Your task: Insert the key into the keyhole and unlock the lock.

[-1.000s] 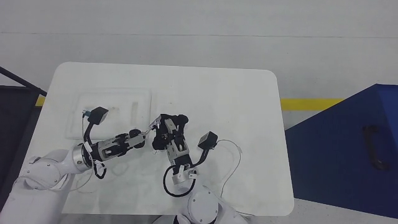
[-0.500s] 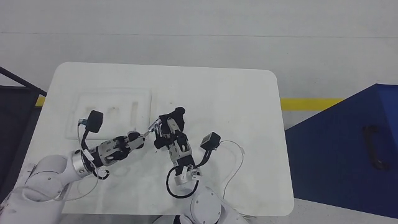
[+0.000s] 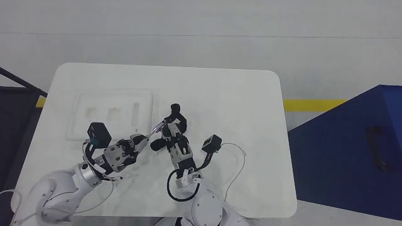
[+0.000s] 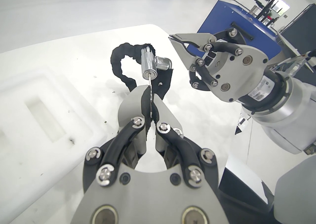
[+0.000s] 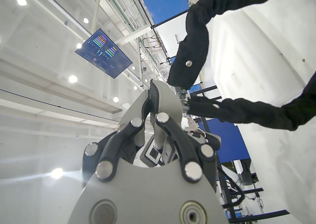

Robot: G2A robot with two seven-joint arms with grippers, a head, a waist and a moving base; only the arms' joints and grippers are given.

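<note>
Two shut grippers above the table [image 3: 239, 94]. Left gripper [image 4: 148, 95] clamped on the key [image 4: 149, 85], blade tip in the keyhole [image 4: 149, 75] at the chrome end of the lock [image 4: 147, 61]. Right gripper [image 4: 174, 36] with pads pressed together, just beside the black sleeve [image 5: 195, 45], apart from the chrome end. Lock between both grippers, near the foam tray [image 4: 74, 111], sleeve looped behind.

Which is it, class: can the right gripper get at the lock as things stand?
Probably yes: the right gripper sits beside the lock, nothing between. It is shut, though, and the left gripper holds the key at the keyhole.
</note>
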